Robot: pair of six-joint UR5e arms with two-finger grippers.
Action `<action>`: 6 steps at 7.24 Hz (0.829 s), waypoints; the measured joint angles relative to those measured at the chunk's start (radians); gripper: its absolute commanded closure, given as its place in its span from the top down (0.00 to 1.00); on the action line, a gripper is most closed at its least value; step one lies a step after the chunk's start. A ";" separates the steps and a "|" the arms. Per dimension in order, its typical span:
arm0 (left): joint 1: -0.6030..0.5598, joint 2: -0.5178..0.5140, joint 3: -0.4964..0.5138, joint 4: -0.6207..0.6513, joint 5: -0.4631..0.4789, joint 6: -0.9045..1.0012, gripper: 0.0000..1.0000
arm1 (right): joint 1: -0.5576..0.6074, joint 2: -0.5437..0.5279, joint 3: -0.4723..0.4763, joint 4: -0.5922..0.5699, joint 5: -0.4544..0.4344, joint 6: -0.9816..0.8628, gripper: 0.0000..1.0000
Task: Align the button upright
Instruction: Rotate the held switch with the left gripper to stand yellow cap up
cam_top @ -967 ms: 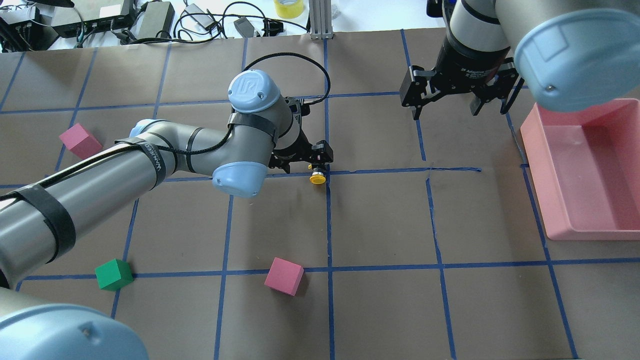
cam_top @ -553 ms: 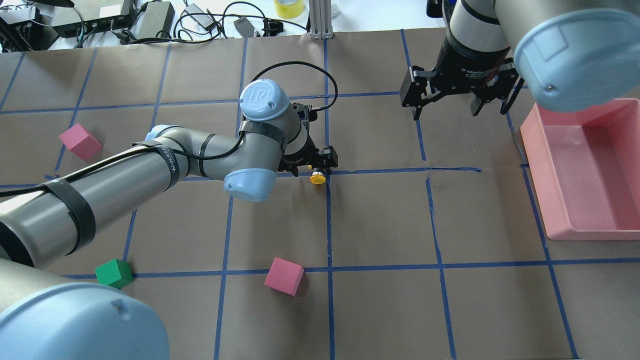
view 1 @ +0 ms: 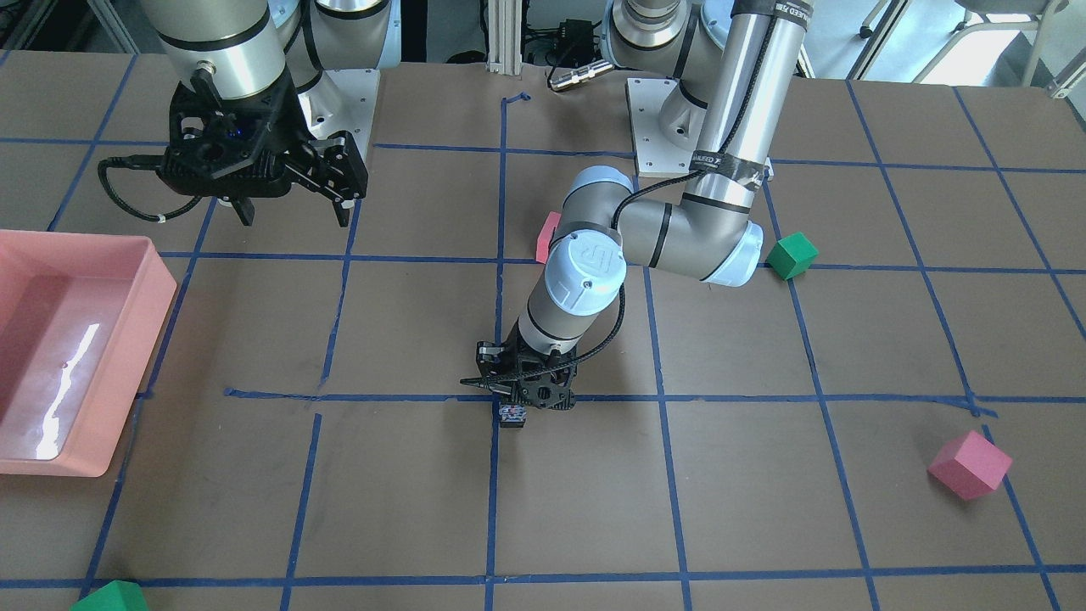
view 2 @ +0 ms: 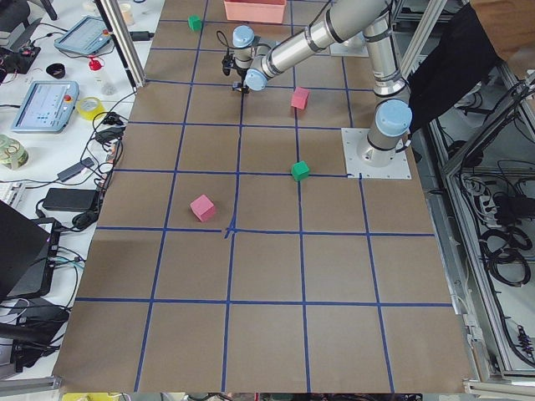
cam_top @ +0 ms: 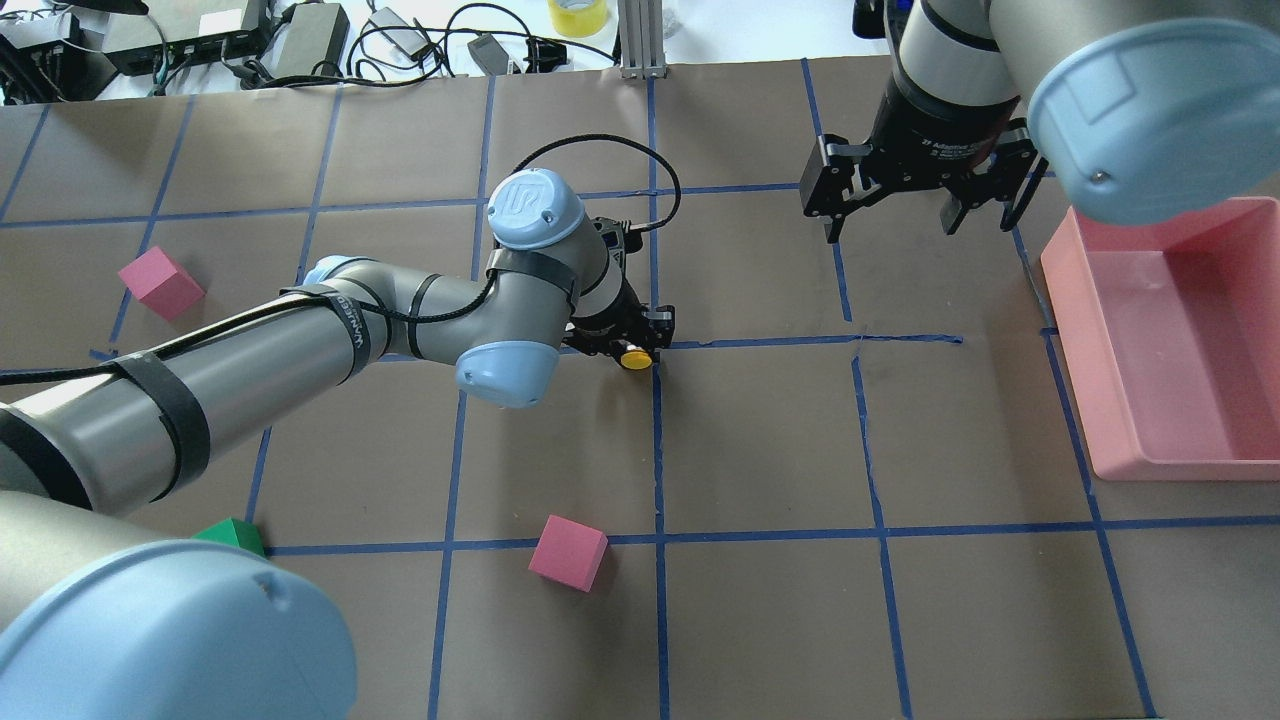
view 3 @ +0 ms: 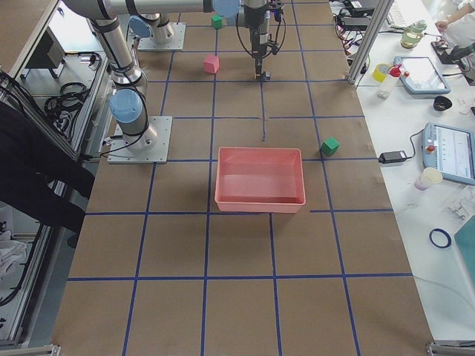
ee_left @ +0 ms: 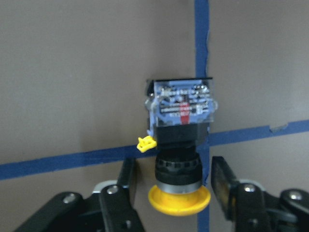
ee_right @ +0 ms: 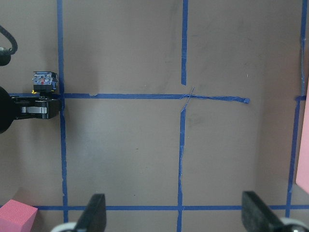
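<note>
The small push-button with round yellow cap, black collar and black boxy base (ee_left: 181,121) is seen lying on its side on a crossing of blue tape lines (cam_top: 760,343), just left of centre in the overhead view. In the left wrist view its cap is turned toward the lower edge. It is straddled by the left two-finger gripper (ee_left: 174,164), whose black fingers (ee_left: 221,179) are held apart on either side of the collar, a gap being visible on each side; nothing is grasped. The right two-finger gripper (cam_top: 889,230) is held spread wide and empty in the overhead view's upper right, well apart from the push-button. A pink rectangular tray (cam_top: 1150,465) is placed at the right edge of the overhead view, and a pink foam cube (cam_top: 568,552) at lower centre.
</note>
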 measured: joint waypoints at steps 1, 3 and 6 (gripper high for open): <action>0.000 0.004 0.005 -0.011 -0.014 -0.052 0.00 | 0.000 0.000 0.000 0.001 0.000 0.000 1.00; 0.004 0.026 0.038 -0.113 -0.023 -0.148 0.00 | 0.000 0.000 0.000 0.003 0.000 0.000 1.00; 0.034 0.035 0.094 -0.251 -0.125 -0.381 0.00 | 0.000 -0.001 0.000 0.007 0.000 -0.001 1.00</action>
